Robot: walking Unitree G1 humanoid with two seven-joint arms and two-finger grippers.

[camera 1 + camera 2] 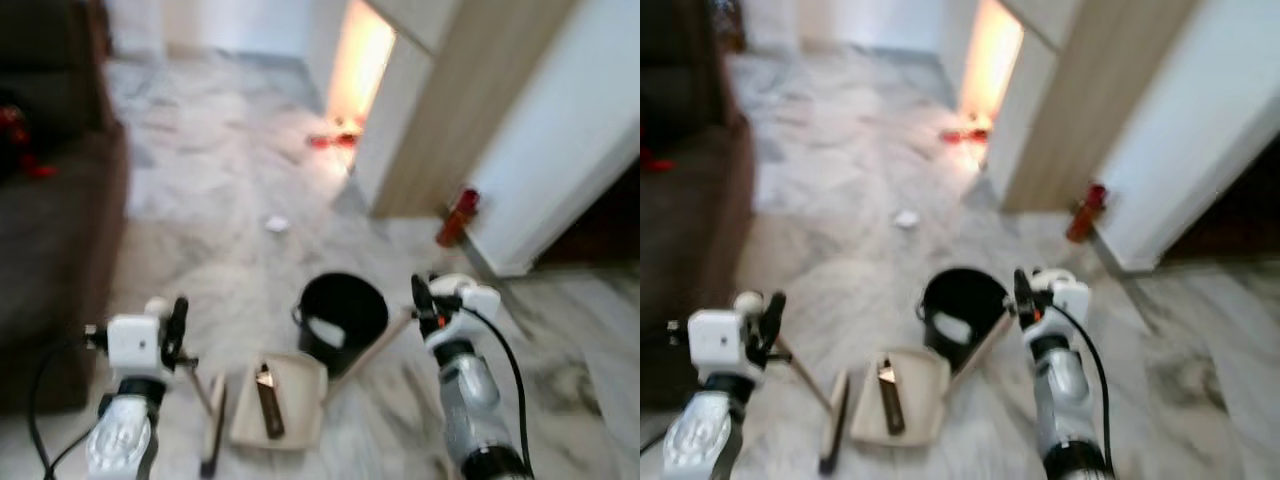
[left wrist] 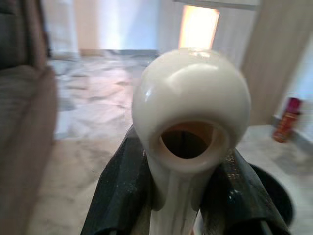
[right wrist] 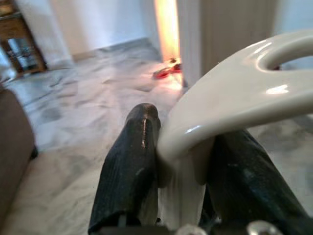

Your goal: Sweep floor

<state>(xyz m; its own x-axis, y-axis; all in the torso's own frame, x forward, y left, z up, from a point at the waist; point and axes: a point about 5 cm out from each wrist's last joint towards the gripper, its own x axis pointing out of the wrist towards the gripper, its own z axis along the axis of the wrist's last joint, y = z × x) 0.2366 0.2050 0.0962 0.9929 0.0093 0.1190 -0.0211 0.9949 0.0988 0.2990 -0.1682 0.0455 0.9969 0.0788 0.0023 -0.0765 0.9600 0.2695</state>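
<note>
The cream dustpan (image 1: pixel 278 400) and the broom head (image 1: pixel 212 428) are seen lowest in the head views, side by side on the marble floor (image 1: pixel 230 180), with a dark piece lying in the pan. The left pincer (image 2: pixel 185 196) is clamped on the rounded end of the broom handle (image 2: pixel 188 117); the right pincer (image 3: pixel 183 181) is clamped on the looped dustpan handle (image 3: pixel 244 103). Just behind the pan a black bin (image 1: pixel 342 315) stands with something pale inside.

The step in hand is judged to be gathering: both tools are gripped and set down, while a white scrap (image 1: pixel 277 224) is left further out on the floor, well apart from the pan. An advance toward it would be called for next, with the broom drawn to the pan.

A brown sofa (image 1: pixel 50 230) closes the left side. A red spray can (image 1: pixel 457 216) stands by the wall, and red items (image 1: pixel 335 135) lie at the lit doorway. The bin itself is likely to obstruct a straight path forward.
</note>
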